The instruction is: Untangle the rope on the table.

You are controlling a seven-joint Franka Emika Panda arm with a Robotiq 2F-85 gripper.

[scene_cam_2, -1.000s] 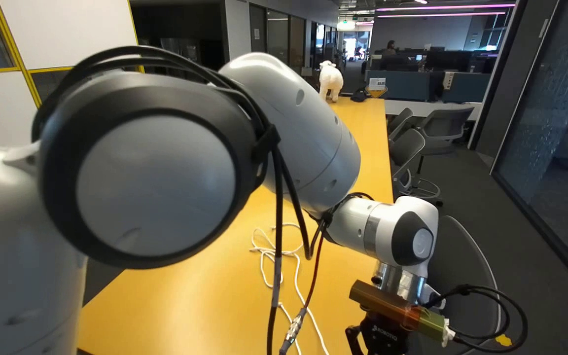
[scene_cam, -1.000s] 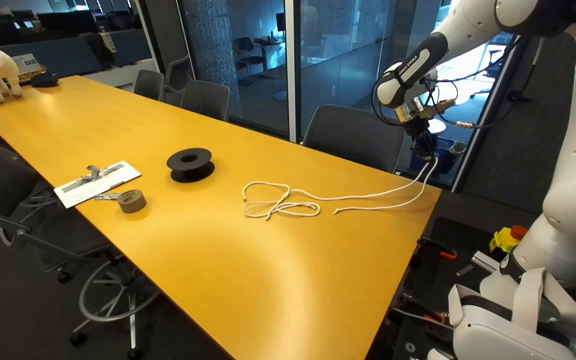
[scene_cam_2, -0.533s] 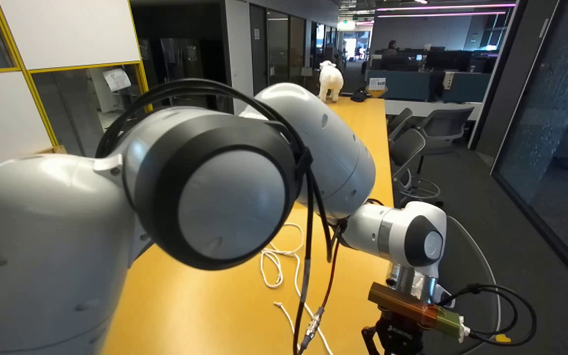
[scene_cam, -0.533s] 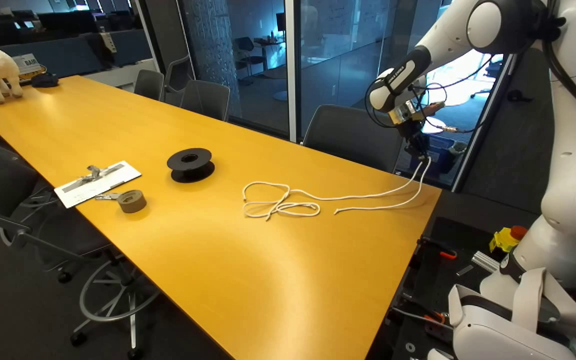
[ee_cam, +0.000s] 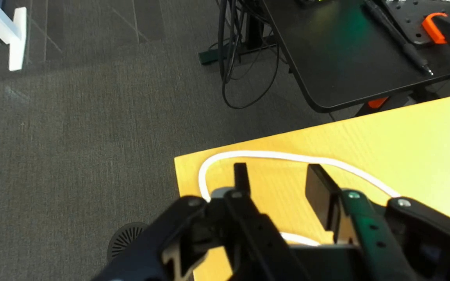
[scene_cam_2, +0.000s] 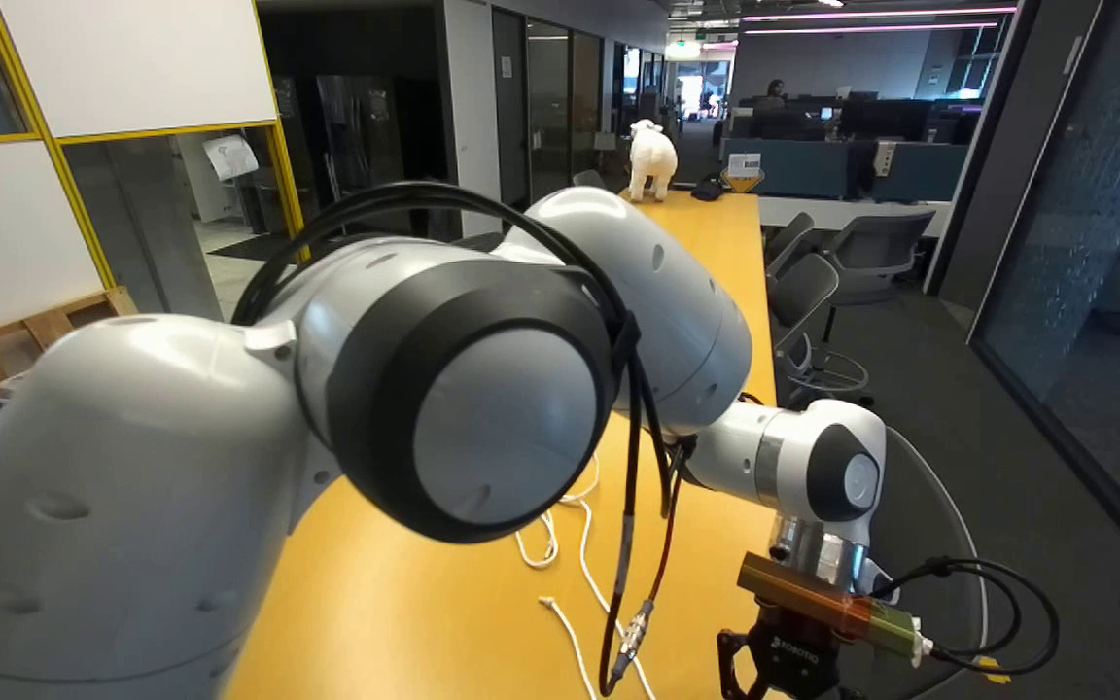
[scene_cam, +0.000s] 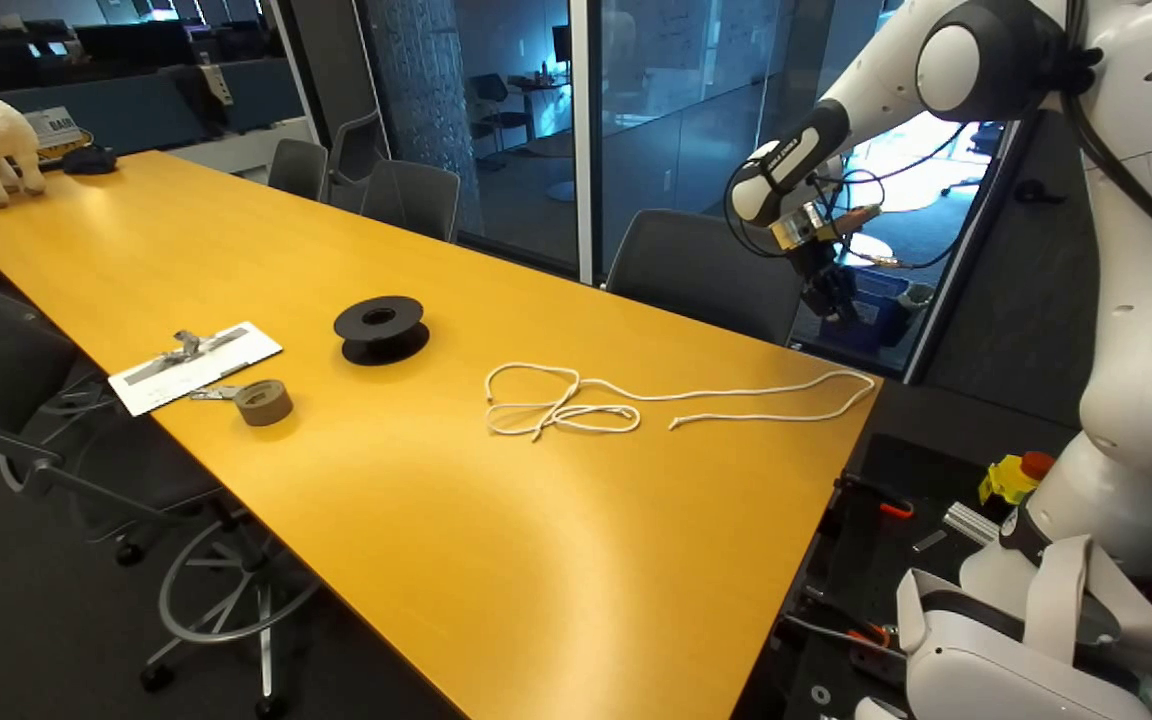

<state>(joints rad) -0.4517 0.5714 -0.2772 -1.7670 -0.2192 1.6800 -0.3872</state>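
Note:
The whitish rope (scene_cam: 756, 417) lies on the glossy yellow-orange table (scene_cam: 456, 500). Several loops cross at its far end, and a long bend reaches near the table's corner. Part of it shows in an exterior view (scene_cam_2: 584, 554), where the arm hides the rest. My gripper (scene_cam: 836, 310) is above the table's corner, over the bend. In the wrist view, my gripper (ee_cam: 278, 173) is open, with bare table and a short rope piece showing between its fingers. The rope's bend (ee_cam: 264, 154) lies below and beyond the fingertips, apart from them as far as I can tell.
A black spool (scene_cam: 381, 340) stands on the table beyond the loops. A brown tape roll (scene_cam: 264, 402) and a flat white-grey strip object (scene_cam: 194, 366) lie near the long edge. A chair (scene_cam: 711, 270) stands beside the table. A black stand (ee_cam: 338, 58) adjoins the table's end.
My gripper held the rope's bend half a second ago. It has opened, and the bend has dropped onto the table. The arm has shifted slightly toward the table over the last second.

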